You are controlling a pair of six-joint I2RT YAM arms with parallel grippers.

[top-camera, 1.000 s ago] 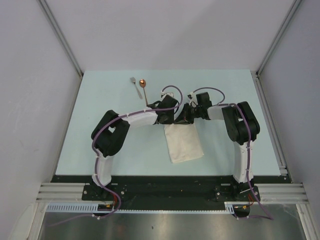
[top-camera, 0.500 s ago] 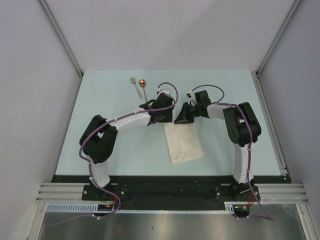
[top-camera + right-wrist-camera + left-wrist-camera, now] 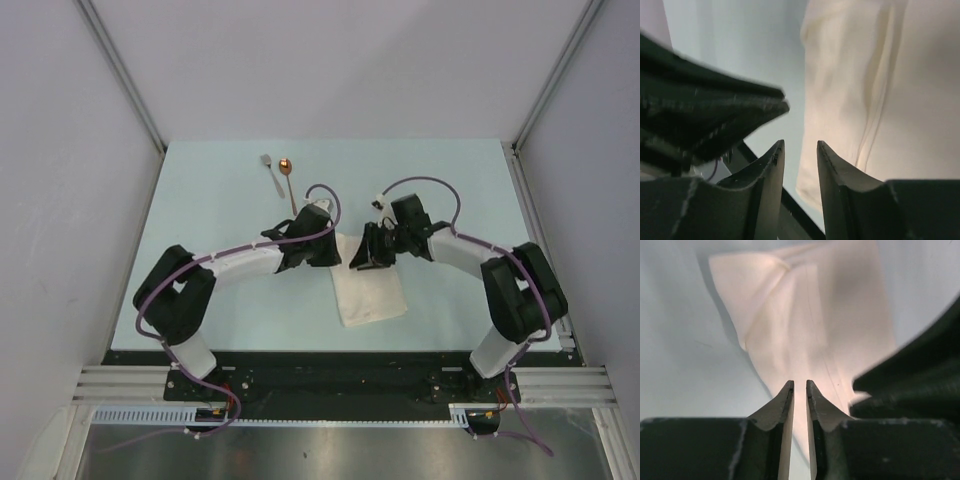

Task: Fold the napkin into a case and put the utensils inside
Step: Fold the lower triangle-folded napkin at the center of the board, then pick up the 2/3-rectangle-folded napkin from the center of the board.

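**Now: both grippers at the napkin's far edge, utensils not yet inside**

We take the napkin (image 3: 372, 295) as our landmark. It lies folded on the tabletop (image 3: 200, 260) as a layered oblong. Its long axis runs from the far edge toward the arm bases, and the near end leans a little to the right arm's side.

- Left gripper (image 3: 800, 385): over the napkin's far-left corner. The jaws stand a narrow slit apart with cloth showing beyond the gap, and we see nothing pinched.
- Right gripper (image 3: 800, 145): just beside it, over the far edge. The jaws are spread somewhat wider and hold nothing.
- Fork (image 3: 268, 170) and spoon (image 3: 288, 176): side by side beyond the napkin's far-left corner, well apart from it, with handles pointing roughly back toward the napkin.

We judge that the left arm is the nearer one for fetching the utensils.

View differences:

- Top view: only this one shows the utensils and the napkin's outline, but the grippers hide part of its far edge.
- Left wrist view: shows a turned-over triangular flap at one corner.
- Right wrist view: shows a lengthwise crease and the cloth's side edge against bare tabletop.
- Both wrist views: each catches a dark blurred mass, probably the other arm.
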